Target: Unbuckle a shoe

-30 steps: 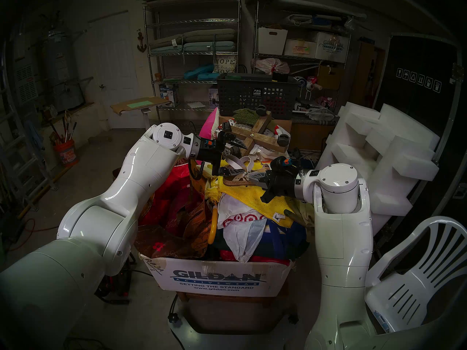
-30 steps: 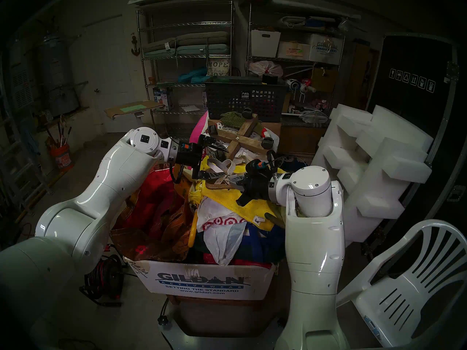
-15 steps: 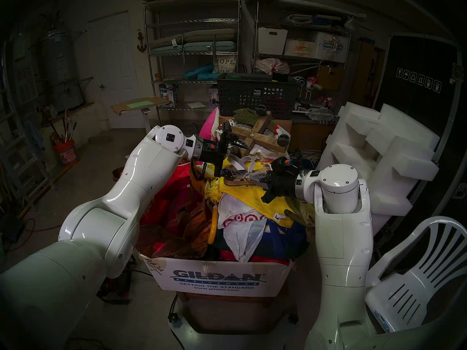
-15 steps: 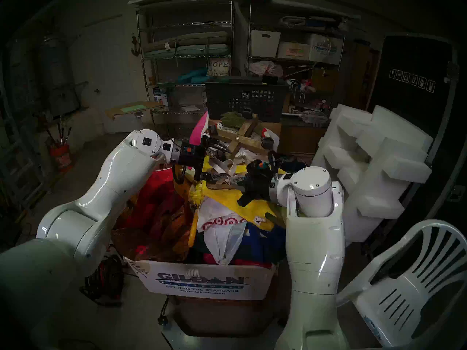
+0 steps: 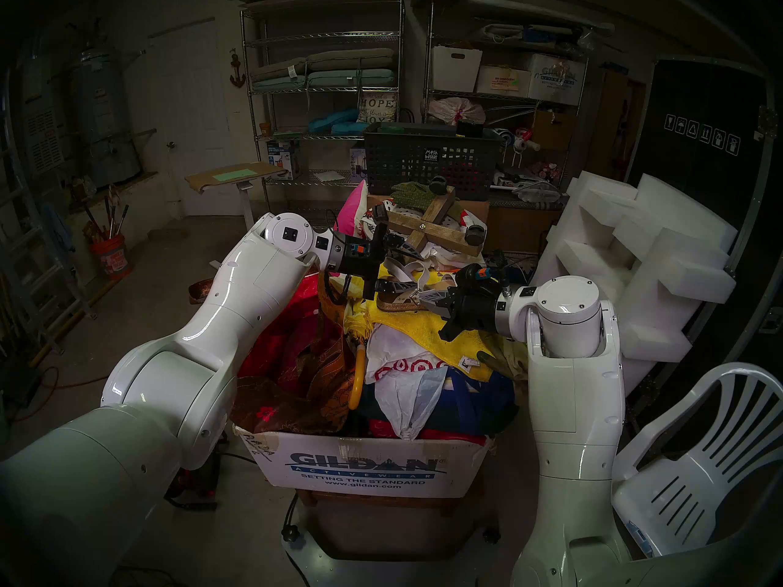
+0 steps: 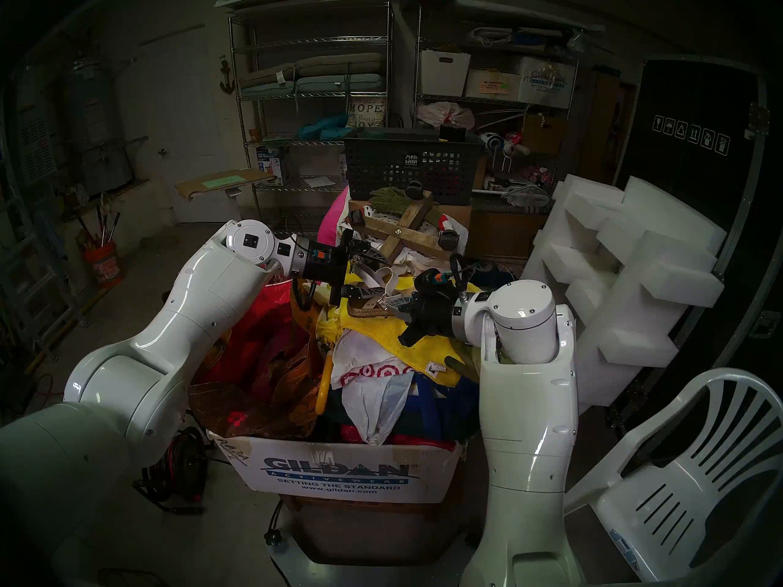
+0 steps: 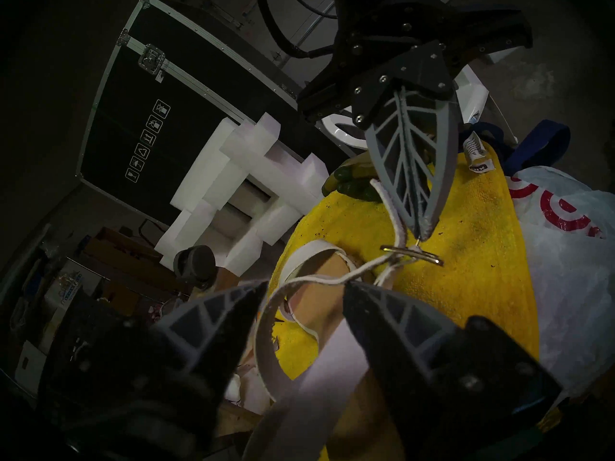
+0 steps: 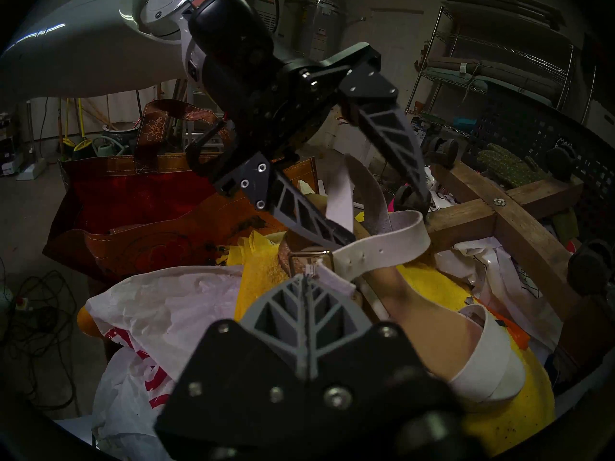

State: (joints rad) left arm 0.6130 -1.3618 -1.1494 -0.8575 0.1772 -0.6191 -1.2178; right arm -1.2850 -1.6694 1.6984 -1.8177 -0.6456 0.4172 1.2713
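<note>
Right gripper [image 7: 424,232] fingers pressed together; in the left wrist view the tips are seen right at the buckle, seemingly on its prong, with the strap end free beside them, detail lost in the head views. Left gripper [image 8: 387,217] fingers spread wide, with the ankle strap [image 8: 382,250] looped between them; contact cannot be told. Punched holes in the strap are shown only by the right wrist view. The sandal [image 5: 402,296] is seen lying on the yellow towel [image 5: 415,323] atop the overfilled box [image 5: 368,467]: cream-white straps, tan footbed, woven sole edge, small metal buckle.
</note>
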